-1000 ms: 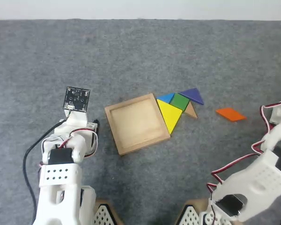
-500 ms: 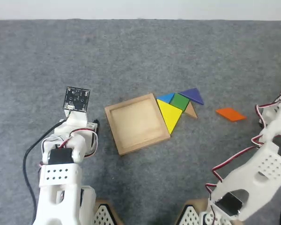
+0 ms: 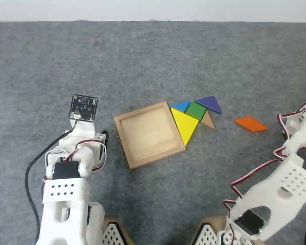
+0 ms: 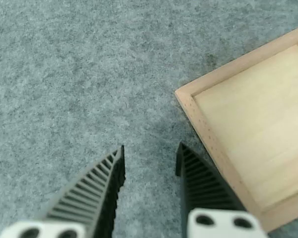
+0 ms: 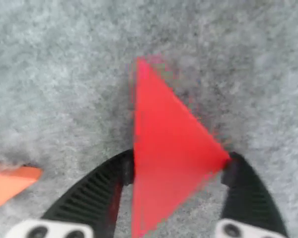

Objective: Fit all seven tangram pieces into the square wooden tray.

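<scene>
I had the right gripper (image 5: pixel 179 165) closing on the red triangle (image 5: pixel 164 144), one finger on each side. The orange piece (image 5: pixel 7 184) lay near, off one finger's side. The left gripper (image 4: pixel 149 158) was partly open and held nothing above the carpet (image 4: pixel 64 74). The wooden tray (image 4: pixel 207 144) corner sat just beside one finger.

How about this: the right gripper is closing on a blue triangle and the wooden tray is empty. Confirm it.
Wrong colour: the triangle in the right gripper is red, not blue, as the right wrist view shows. The wooden tray is empty.
</scene>
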You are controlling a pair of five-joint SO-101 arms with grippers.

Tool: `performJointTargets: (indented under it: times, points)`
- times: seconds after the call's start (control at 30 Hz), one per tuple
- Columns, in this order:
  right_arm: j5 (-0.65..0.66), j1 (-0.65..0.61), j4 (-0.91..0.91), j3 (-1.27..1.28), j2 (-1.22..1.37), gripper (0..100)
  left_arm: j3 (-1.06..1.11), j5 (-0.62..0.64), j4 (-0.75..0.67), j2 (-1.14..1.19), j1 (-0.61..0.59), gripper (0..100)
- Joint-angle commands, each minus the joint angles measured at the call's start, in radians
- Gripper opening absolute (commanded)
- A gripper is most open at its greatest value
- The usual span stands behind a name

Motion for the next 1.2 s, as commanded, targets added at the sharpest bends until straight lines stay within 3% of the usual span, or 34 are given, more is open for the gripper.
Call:
performJointTargets:
  times: [0.0,0.43,0.57,1.17]
  points:
    - [-0.009,-0.012,-0.005,-0.043,0.002,20.0,-0.007,-0.009,-0.025,0.009,0.005,17]
    - [-0.008,-0.004,0.007,-0.048,-0.01,20.5,-0.007,-0.009,-0.025,0.009,0.005,17]
    - [-0.009,0.008,0.007,-0.049,-0.01,10.3,-0.007,-0.009,-0.025,0.009,0.005,17]
    - [-0.011,0.088,0.07,-0.044,-0.294,11.2,-0.007,-0.009,-0.026,0.009,0.005,17]
